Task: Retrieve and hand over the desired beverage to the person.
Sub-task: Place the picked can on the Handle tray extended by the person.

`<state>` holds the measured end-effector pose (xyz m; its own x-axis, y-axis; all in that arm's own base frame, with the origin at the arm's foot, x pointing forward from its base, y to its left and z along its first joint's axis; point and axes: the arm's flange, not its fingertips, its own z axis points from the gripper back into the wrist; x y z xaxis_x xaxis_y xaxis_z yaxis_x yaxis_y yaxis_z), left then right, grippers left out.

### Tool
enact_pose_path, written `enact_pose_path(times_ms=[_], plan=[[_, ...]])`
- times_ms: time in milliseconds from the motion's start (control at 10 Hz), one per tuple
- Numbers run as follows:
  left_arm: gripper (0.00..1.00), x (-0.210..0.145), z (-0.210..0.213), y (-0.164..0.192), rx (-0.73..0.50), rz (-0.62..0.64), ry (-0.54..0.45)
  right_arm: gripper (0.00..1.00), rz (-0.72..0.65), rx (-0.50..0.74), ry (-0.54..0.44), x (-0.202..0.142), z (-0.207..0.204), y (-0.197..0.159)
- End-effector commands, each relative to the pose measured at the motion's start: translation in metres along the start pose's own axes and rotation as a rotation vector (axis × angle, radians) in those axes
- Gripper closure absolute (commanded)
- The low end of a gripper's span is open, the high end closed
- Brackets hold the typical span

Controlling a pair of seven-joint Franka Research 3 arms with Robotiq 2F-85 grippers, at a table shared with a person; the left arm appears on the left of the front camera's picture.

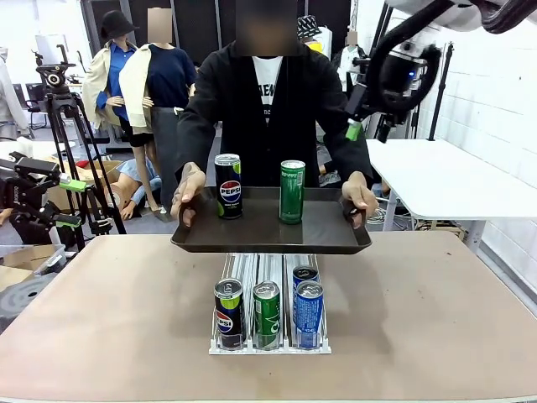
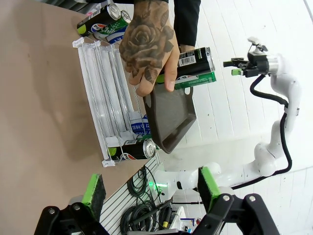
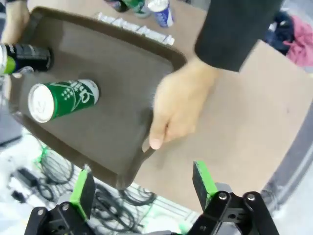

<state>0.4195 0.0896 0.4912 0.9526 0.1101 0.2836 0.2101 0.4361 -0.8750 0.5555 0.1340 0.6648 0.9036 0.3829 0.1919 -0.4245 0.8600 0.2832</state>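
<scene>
Standing upright at centre frame, the green can and Pepsi can are carried on the person's brown tray; the right gripper, upper right, jaws spread and empty, is judged nearer than the left gripper, likewise agape

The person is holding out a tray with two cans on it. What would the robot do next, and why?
Probably draw the right gripper back, leaving both cans on the tray for the person. Its jaws stand open above the tray, which the person holds with both hands, and the cans already stand on it. Which drink is wanted isn't visible.
</scene>
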Motion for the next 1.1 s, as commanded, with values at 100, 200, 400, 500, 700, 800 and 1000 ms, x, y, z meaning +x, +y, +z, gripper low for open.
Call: enact_pose_path(times_ms=[100, 200, 400, 500, 700, 800, 1000], plan=[[0.00, -0.001, 0.001, -0.001, -0.002, -0.001, -0.002, 0.00, -0.137, 0.235, -0.116, -0.053, 0.012, -0.068], [0.00, -0.001, 0.001, -0.001, -0.002, -0.001, -0.002, 0.00, -0.193, 0.297, -0.167, -0.080, 0.017, -0.094], [0.00, -0.001, 0.001, -0.001, -0.002, -0.001, -0.002, 0.00, -0.300, 0.393, -0.183, -0.115, 0.001, -0.141], [0.00, -0.001, 0.001, -0.001, -0.002, -0.001, -0.002, 0.00, -0.339, 0.477, -0.185, -0.130, -0.016, -0.164], [0.00, -0.001, 0.001, -0.001, -0.002, -0.001, -0.002, 0.00, -0.385, 0.639, -0.172, -0.163, -0.047, -0.193], [0.00, -0.001, 0.001, -0.001, -0.002, -0.001, -0.002, 0.00, -0.393, 0.680, -0.174, -0.183, -0.054, -0.193], [0.00, -0.001, 0.001, -0.001, -0.002, -0.001, -0.002, 0.00, -0.367, 0.815, -0.243, -0.225, -0.060, -0.195]])
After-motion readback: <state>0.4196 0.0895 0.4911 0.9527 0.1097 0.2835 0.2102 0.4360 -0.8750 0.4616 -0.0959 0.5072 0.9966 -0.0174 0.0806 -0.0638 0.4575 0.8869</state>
